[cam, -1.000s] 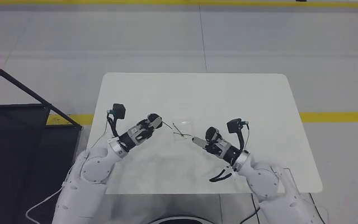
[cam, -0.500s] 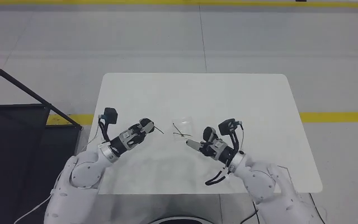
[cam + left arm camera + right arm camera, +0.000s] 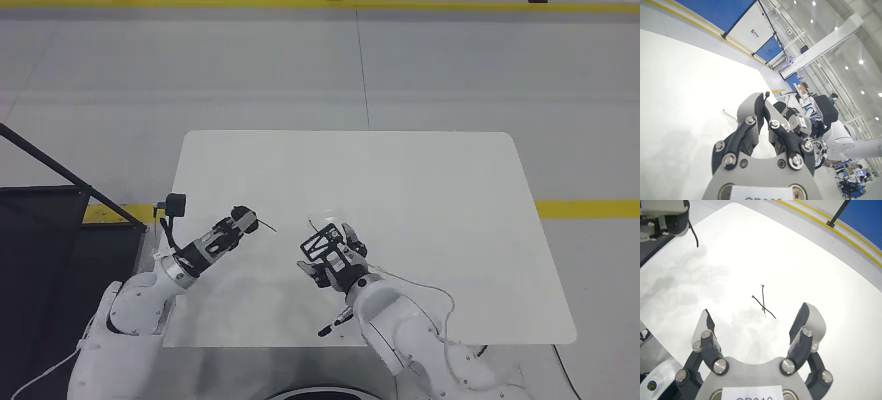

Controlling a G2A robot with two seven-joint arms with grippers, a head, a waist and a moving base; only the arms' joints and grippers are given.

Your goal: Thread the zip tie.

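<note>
I find the left gripper (image 3: pixel 762 100) pressed together on a black zip tie (image 3: pixel 766 94), with the tie's head end standing out past the fingertips. The right gripper (image 3: pixel 756 311) is spread wide and grips nothing; it hangs above the white table (image 3: pixel 810 262). Just ahead of its fingers, a crossed pair of zip ties (image 3: pixel 763 297) lies flat on the table. In the top view I note the two grippers apart, the left one over the table's left part, the right one near the crossed pair.
</note>
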